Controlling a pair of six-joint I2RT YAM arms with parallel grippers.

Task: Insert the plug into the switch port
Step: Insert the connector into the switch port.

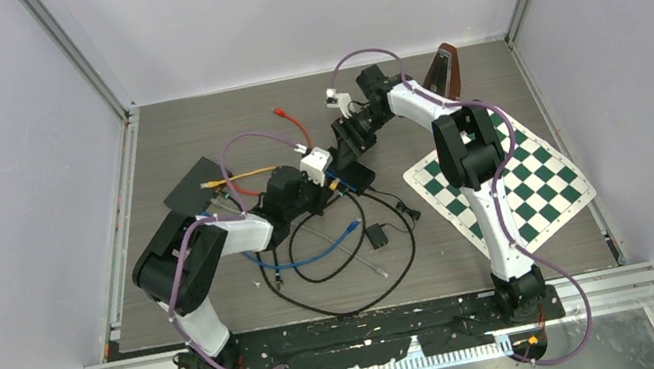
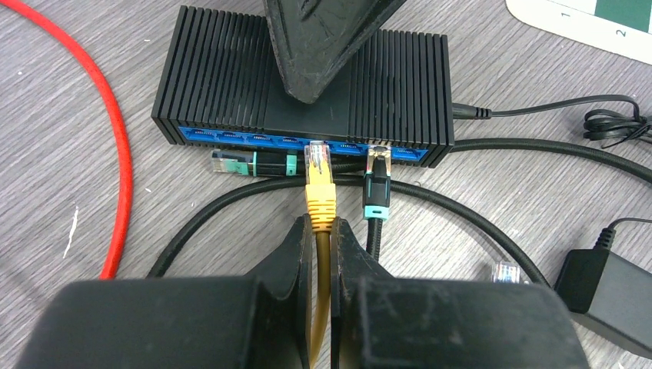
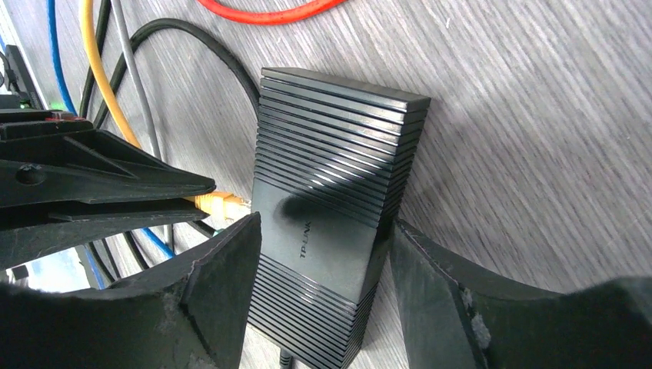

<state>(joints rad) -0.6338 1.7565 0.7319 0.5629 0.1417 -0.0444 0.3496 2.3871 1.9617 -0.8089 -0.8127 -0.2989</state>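
Clamped in the left gripper (image 2: 326,227), the yellow plug (image 2: 320,175) is being aligned at the switch (image 2: 215,84) gripped by the right gripper (image 3: 327,231), jamming being risked by any tilt.

I get one high view over the whole table (image 1: 191,127); both wrist cams sit close, facing the switch (image 2: 215,69) from opposite sides.

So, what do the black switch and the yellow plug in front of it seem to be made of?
The switch: looks like black metal or hard plastic, matte with slight sheen; the stiff sharp-edged fins fit either. The yellow plug: boot looks like soft matte rubbery plastic, with moulded ridges; tip looks clear, glossy hard plastic.
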